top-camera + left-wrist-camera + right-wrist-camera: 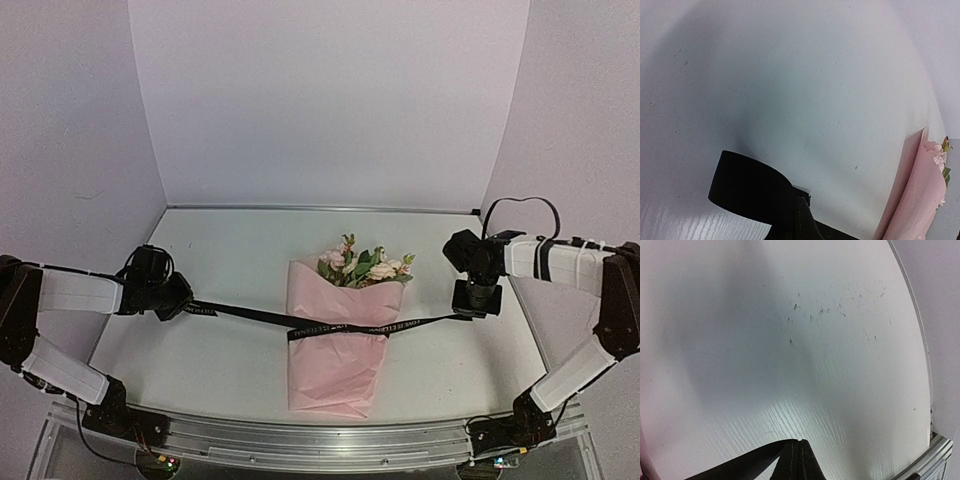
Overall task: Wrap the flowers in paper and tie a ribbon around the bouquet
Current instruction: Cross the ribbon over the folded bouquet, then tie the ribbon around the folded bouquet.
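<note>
From above, the bouquet (337, 345) lies centred on the white table (225, 260) between pale lilac walls (330, 100). The ribbon (350, 327) is pulled taut across it between the left gripper (180, 302) and right gripper (470, 308), each clamped tight on one end. The left wrist view shows bare tabletop, a ribbon loop beside the closed jaws and the bouquet at far right, while the right wrist view shows a speckled woodgrain surface and a metal edge rail (936, 460).

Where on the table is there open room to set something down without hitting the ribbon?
Bare table lies behind the ribbon, up to the back wall. Also free: the patches either side of the bouquet, between ribbon and front rail. Crowded: the line where the ribbon stretches from left gripper across the bouquet to right gripper.
</note>
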